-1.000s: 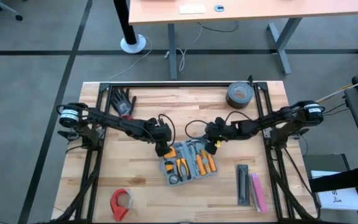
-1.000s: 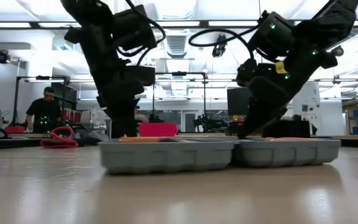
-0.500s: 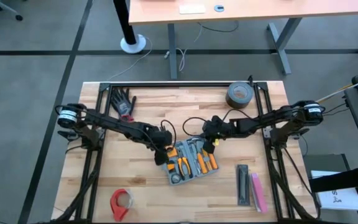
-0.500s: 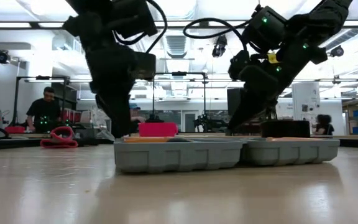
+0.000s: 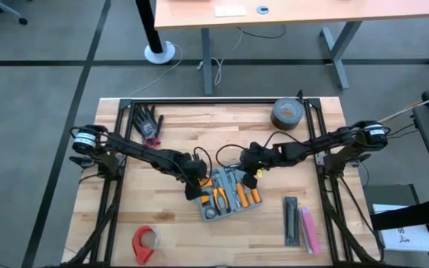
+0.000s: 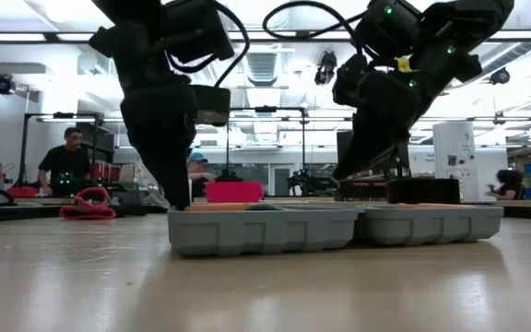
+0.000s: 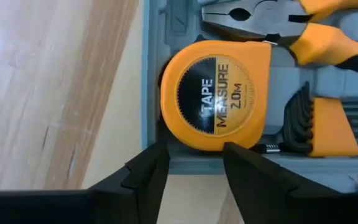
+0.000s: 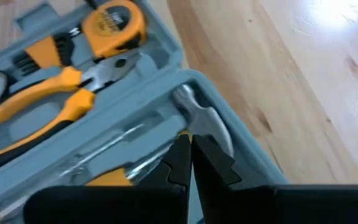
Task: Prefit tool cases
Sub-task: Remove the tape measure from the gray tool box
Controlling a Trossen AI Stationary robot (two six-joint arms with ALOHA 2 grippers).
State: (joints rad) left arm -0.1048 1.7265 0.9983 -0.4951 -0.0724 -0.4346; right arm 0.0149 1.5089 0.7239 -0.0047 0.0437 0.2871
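The tool case (image 5: 229, 192) lies open on the wooden table, both grey halves flat (image 6: 339, 229), holding orange pliers, a hammer and an orange tape measure (image 7: 216, 93). My left gripper (image 5: 194, 187) stands open at the case's left end, pointing steeply down. One finger (image 7: 148, 174) is outside the corner wall and the other (image 7: 247, 174) is over the rim by the tape measure. My right gripper (image 5: 246, 171) is shut and hangs slanting above the right half, over the hammer head (image 8: 207, 124), clear of the case (image 6: 344, 173). My left gripper comes from above at the case's left corner (image 7: 154, 163), beside the tape measure, with a finger on either side of the rim there. Whether a finger touches the wall I cannot tell.
A grey tape roll (image 5: 287, 113) sits at the far right and black gloves (image 5: 147, 121) at the far left. A red tape dispenser (image 5: 146, 242) lies near left. A black bar (image 5: 292, 221) and a pink bar (image 5: 309, 229) lie near right. A person (image 6: 63, 166) sits in the room behind.
My left gripper has gone down and toward the near edge, to the case's left corner. My right gripper has risen off the case's right half, staying shut. The case's left end has slid a little toward the table's right.
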